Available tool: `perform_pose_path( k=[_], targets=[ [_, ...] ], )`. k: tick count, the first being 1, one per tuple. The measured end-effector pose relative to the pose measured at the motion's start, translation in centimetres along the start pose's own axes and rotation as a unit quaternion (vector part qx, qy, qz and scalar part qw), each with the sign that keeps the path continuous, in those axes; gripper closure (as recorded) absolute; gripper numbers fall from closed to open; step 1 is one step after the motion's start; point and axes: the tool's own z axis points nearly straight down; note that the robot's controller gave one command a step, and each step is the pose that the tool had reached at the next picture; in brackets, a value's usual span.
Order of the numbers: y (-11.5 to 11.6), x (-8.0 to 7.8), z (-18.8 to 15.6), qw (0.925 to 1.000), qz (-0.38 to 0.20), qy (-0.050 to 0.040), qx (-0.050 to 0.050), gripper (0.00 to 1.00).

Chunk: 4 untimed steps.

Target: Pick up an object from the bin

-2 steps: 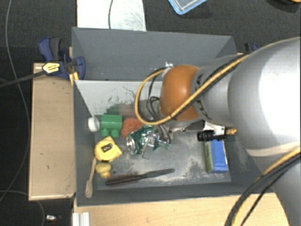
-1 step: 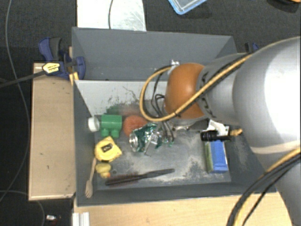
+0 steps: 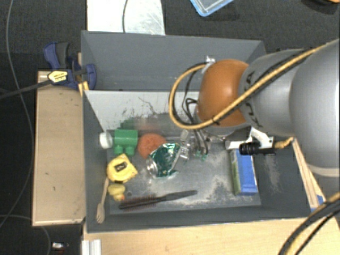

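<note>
Your gripper [image 3: 195, 146] hangs just right of a crumpled green-and-silver wrapper [image 3: 163, 161] at mid-bin, its long axis running lower-left to upper-right. Orange ball [image 3: 151, 143] and green block [image 3: 126, 138] crowd its upper left. Open or closed: you cannot tell.

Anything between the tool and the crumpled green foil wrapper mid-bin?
Nothing visible. The tool hangs just right of the crumpled green foil wrapper; the orange ball and yellow tape measure lie on the wrapper's left, off that path.
</note>
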Motion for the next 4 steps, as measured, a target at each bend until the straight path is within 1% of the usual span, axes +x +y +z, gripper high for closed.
perform_pose_path(
  k=[1, 2, 3, 4],
  targets=[
    [-0.1, -0.4, -0.6, 1.0000, 0.005, -0.0069, -0.004, 0.00],
    [-0.5, -0.1, 2.1, 0.9999, -0.014, -0.0027, -0.002, 0.00],
    [0.1, 0.1, 4.3, 0.9991, -0.041, -0.0036, -0.002, 0.00],
    [2.0, -0.6, 4.6, 0.9908, -0.136, -0.0060, -0.002, 0.00]
  ],
)
